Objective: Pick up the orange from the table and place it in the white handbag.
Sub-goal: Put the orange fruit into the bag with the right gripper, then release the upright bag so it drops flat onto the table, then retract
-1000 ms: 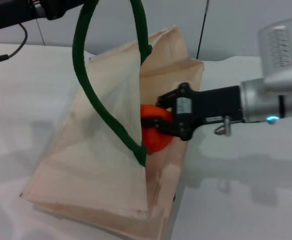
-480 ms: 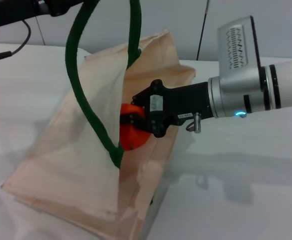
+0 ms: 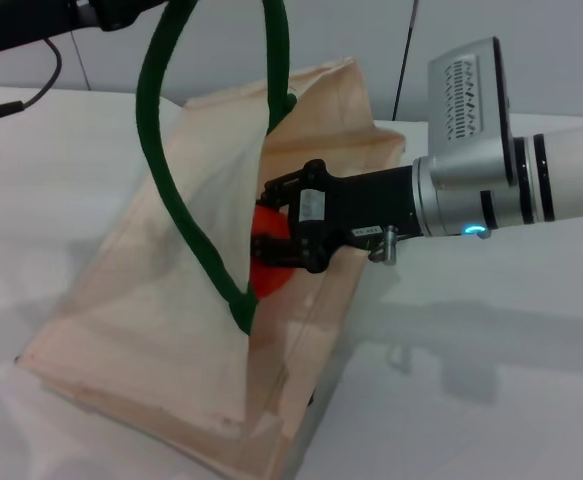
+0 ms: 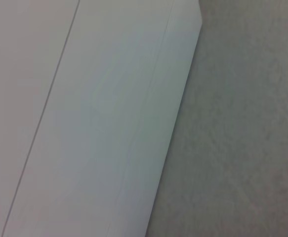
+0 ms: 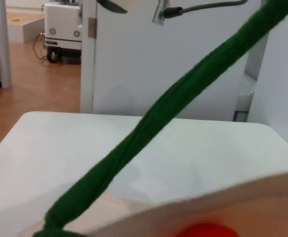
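The white handbag (image 3: 161,330) stands on the table (image 3: 491,380) with its mouth pulled open. Its dark green handle (image 3: 171,180) is stretched upward toward my left arm (image 3: 61,20) at the top left. My right gripper (image 3: 276,247) reaches in from the right, inside the bag's mouth, shut on the orange (image 3: 269,268). The orange is partly hidden by the fingers and the front cloth panel. In the right wrist view the handle (image 5: 148,128) crosses diagonally, and the orange's top (image 5: 208,231) peeks over the bag's rim (image 5: 232,202).
A black cable (image 3: 31,92) hangs from my left arm at the far left, behind the bag. A thin dark rod (image 3: 403,70) rises behind the bag. The left wrist view holds only a pale panel (image 4: 94,118) and a grey surface (image 4: 242,128).
My right gripper has carried the orange leftward, deeper into the bag's mouth. The bag and its handle have swayed a little.
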